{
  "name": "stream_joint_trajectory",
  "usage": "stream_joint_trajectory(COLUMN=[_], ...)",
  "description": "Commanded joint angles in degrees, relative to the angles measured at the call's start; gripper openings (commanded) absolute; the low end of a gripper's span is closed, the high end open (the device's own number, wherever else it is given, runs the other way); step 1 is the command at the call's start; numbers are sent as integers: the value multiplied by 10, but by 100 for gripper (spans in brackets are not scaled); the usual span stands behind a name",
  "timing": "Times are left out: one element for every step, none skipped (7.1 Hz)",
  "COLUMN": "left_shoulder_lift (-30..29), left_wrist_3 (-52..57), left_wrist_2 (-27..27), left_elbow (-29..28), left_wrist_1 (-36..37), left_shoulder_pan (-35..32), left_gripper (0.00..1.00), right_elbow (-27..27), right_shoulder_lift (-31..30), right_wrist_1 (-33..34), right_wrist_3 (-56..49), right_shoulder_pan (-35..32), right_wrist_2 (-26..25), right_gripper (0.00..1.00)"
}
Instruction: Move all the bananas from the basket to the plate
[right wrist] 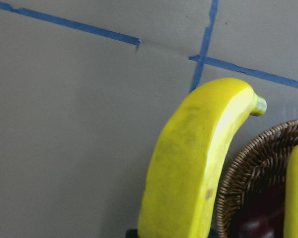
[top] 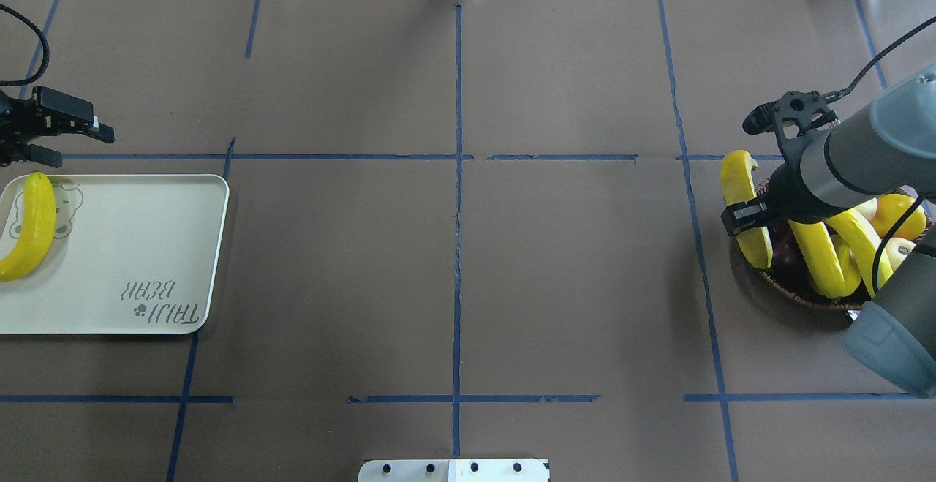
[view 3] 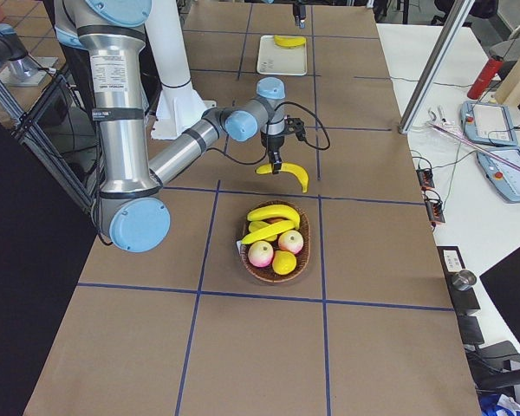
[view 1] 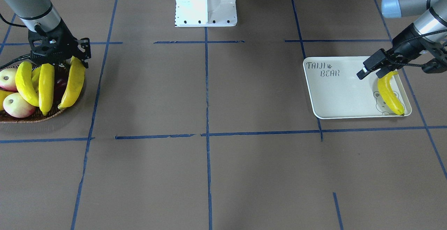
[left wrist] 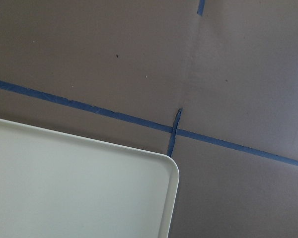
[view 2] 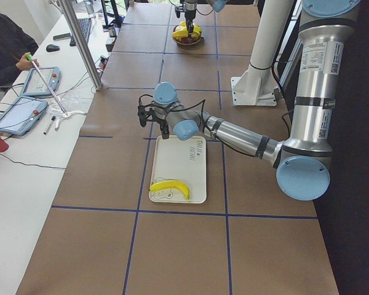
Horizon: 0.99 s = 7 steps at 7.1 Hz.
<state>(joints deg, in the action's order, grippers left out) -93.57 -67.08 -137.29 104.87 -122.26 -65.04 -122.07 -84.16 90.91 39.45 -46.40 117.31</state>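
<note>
One banana (top: 740, 175) is clamped in the jaws of the right gripper (top: 747, 216), which grips it around its middle. This banana hangs roughly level, just outside the rim of the wicker basket (top: 775, 284), on the side toward the middle of the counter (top: 453, 284). In the exterior right view it stands clear of the basket, over a blue tape line (top: 687, 138). The right wrist view shows its green-tipped end pointing away and the woven rim just beside it.

Two more bananas (top: 819, 255) (top: 863, 241) lie side by side across the top of the basket. They rest on other fruit: two red-and-yellow round fruits (view 1: 17, 106) (view 1: 7, 80) and a yellow one (top: 896, 211). A dark red fruit (top: 782, 255) shows between the bananas and the rim.

The fourth banana (top: 33, 226) lies flat on the cream plate (top: 146, 248), well apart from the basket, at the robot's left end of the counter. It lies along the plate's outer short side, over the bear-face drawing (top: 66, 208). The "TAIJI BEAR" lettering (top: 161, 303) is at the opposite end.

The left gripper (view 1: 372, 72) hovers over the far long edge of the plate. Its jaws are apart and hold nothing. The left wrist view shows only a rounded plate corner and taped brown paper.

The robot's white base (view 1: 206, 3) stands at mid-counter. A seated person (view 2: 6, 46) is at a side table.
</note>
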Motion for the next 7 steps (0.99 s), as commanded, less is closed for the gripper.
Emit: stream_joint_trajectory(left_shoulder_lift=[-36, -67, -119, -164, -202, -229, -246], left_wrist_3=[-59, -122, -191, -254, -309, -345, -385], left_wrist_2=[-5, -5, -5, -2, 0, 0, 1], left_elbow=[-2, 8, 7, 5, 5, 6, 4], left_wrist_1=[-6, -7, -7, -8, -13, -24, -56], left_shoulder_pan=[0, 24, 52, 89, 96, 96, 99], left_gripper=[100, 100, 100, 100, 100, 100, 100], right_elbow=[-8, -7, -8, -9, -9, -10, -15], right_shoulder_lift=[56, 100, 140, 145, 145, 145, 145], right_wrist_1=[-4, -6, -12, -42, -82, -114, -146], right_wrist_3=[18, 87, 144, 165, 188, 237, 248], right_shoulder_pan=[-11, -10, -8, -4, 15, 44, 60], right_wrist_2=[49, 62, 70, 87, 90, 84, 79], right_gripper=[0, 0, 0, 1, 1, 1, 1])
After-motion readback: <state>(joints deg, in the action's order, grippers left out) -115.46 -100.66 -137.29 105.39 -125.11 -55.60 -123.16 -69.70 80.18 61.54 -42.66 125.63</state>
